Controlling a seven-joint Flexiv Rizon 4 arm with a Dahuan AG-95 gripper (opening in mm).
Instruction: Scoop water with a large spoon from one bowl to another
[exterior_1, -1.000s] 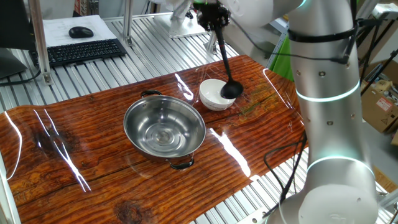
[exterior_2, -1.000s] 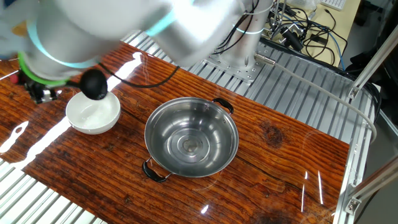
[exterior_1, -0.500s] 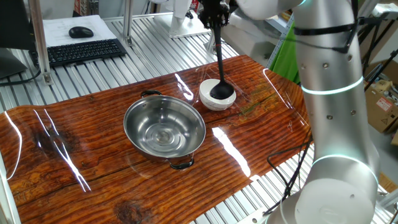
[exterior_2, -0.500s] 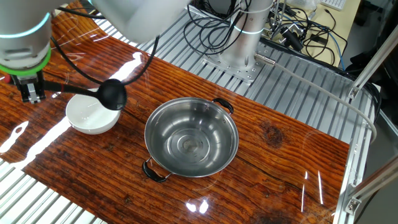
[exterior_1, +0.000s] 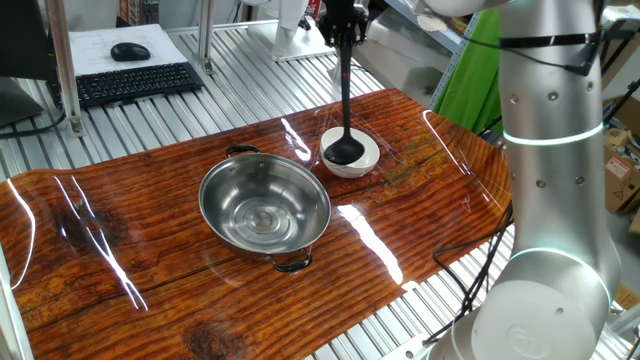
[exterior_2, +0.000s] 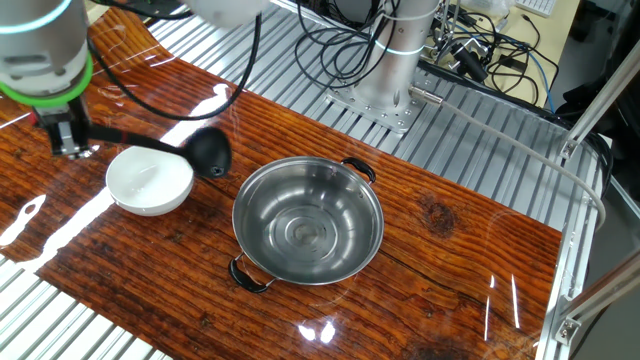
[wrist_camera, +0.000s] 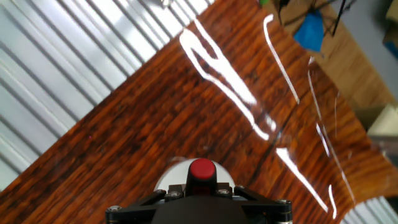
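Observation:
My gripper (exterior_1: 340, 20) is shut on the top of the black ladle's handle (exterior_1: 345, 85), high above the table's far side. The ladle hangs almost straight down, and its scoop (exterior_1: 345, 152) is over the small white bowl (exterior_1: 366, 160). In the other fixed view the gripper (exterior_2: 68, 138) holds the handle, and the scoop (exterior_2: 211, 155) hovers by the white bowl's (exterior_2: 148, 182) rim on the side facing the steel bowl (exterior_2: 308, 220). The steel bowl (exterior_1: 265, 205) stands mid-table. I cannot make out water. The hand view shows the handle's red end (wrist_camera: 201, 169) over the white bowl (wrist_camera: 174, 175).
A keyboard (exterior_1: 130, 82) and mouse (exterior_1: 130, 51) lie behind the table to the left. The arm's column (exterior_1: 550, 150) stands at the right edge. The arm's base (exterior_2: 385, 95) and loose cables (exterior_2: 480, 45) sit past the table's far side.
The ladle has swung left, from the white bowl's right rim to over the bowl, towards the steel bowl. Its handle is now almost upright. The arm has drawn back right.

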